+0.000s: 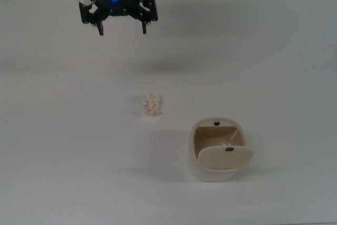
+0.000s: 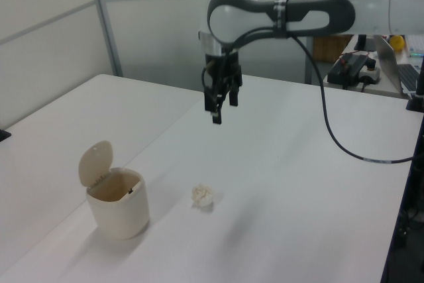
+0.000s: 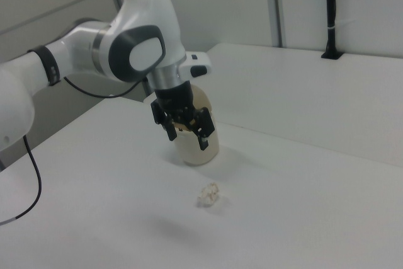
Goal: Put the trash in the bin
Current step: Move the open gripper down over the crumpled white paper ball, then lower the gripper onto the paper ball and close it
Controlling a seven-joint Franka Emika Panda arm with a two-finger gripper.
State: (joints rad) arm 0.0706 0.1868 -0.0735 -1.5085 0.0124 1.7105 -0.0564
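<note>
Black end effector [image 1: 122, 27] fingers spread wide, empty, pointing down, hanging above the white counter [image 1: 274, 51]. Trash [image 1: 152, 104] lies on counter beside the bin [image 1: 217, 151], lid open.

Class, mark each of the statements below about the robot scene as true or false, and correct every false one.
1. The small crumpled cream-white paper wad lies on the white table, apart from the bin. True.
2. The rounded cream plastic bin has its oval flap lid shut. False: the lid stands open, showing the tan inside.
3. The gripper holds the paper wad. False: it is open and empty, hanging in the air above the table.
4. In the top view, the wad lies to the left of the bin. True.
5. The wad is already inside the bin. False: it sits on the table.
</note>
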